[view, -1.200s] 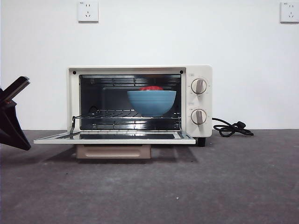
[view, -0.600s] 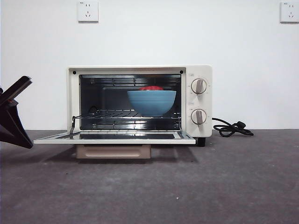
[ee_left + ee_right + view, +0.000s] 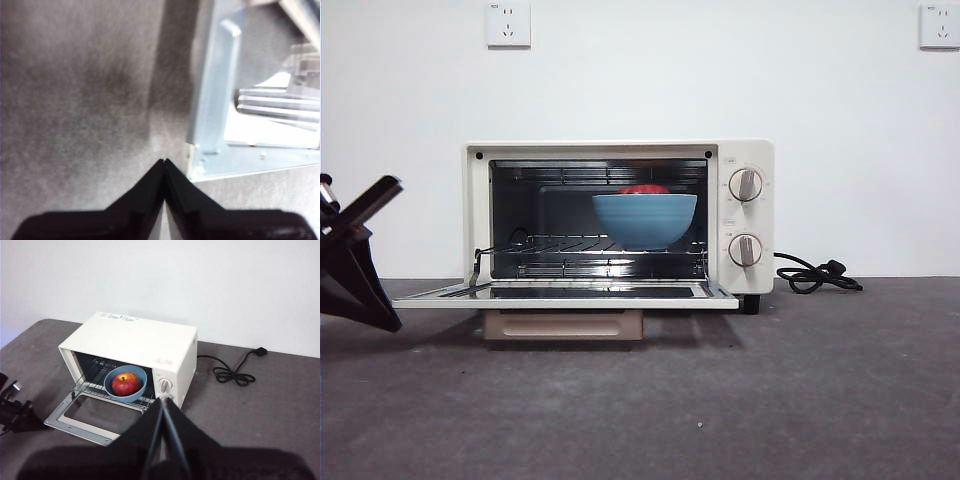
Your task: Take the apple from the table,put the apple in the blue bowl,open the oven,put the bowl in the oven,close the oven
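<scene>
1. Front view: my left pincer (image 3: 360, 255), at the left edge, has crept rightward toward the dropped oven door (image 3: 565, 294), so closing comes next, I judge. One oven (image 3: 620, 215), one blue bowl (image 3: 645, 220) on its rack, one apple (image 3: 644, 188) inside.
2. Left wrist view: my jaws are clenched on nothing, just beside the door's corner (image 3: 200, 165).
3. Right wrist view: my right pincer (image 3: 164, 402) waits high above the table (image 3: 260, 405), clenched, empty.

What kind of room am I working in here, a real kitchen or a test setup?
Likely a test setup, not a kitchen: a toaster oven sits alone on a dark grey table against a bare white wall with sockets, its cord lying unplugged.
</scene>
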Motion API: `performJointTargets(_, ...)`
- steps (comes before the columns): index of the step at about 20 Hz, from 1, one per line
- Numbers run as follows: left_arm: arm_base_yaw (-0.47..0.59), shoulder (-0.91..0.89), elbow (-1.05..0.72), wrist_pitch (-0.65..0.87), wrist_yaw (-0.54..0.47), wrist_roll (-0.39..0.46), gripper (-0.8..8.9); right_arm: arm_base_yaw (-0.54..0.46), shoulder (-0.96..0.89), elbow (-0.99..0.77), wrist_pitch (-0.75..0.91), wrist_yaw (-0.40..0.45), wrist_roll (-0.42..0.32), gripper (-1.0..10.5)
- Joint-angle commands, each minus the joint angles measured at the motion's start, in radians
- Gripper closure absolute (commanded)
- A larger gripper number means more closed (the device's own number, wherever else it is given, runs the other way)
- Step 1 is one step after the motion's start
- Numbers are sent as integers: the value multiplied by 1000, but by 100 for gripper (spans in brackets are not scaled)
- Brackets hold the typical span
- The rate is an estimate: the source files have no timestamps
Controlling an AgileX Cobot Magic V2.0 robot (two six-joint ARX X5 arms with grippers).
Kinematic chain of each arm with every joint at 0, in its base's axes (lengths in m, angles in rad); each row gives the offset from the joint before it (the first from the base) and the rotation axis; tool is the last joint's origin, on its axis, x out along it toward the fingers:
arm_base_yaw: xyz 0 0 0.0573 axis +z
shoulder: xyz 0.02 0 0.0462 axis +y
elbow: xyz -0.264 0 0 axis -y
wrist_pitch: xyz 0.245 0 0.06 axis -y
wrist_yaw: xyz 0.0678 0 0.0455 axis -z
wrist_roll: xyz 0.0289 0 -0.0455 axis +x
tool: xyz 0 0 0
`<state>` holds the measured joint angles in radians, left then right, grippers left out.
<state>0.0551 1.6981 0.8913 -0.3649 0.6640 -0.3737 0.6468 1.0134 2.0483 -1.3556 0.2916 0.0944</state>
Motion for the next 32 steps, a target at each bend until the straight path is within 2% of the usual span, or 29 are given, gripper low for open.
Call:
performJointTargets(1,-6,25,-9,34,2,-37,819,2,-12,0,-22,-8,19,958)
performJointTargets(8,-8,36,-6,129,106,-132,819,2,-39,0,-22,-16,37,958)
performJointTargets(13,-13,36,-5,137,142,-140,819,2,-47,0,-22,-16,38,958)
performJointTargets(17,-13,33,-5,180,210,-158,819,2,-47,0,-22,-16,38,958)
performJointTargets(26,-15,2,10,311,234,-275,819,2,-47,0,-22,-34,45,958)
performJointTargets(32,-15,-2,76,320,233,-306,819,2,-48,0,-22,-36,44,958)
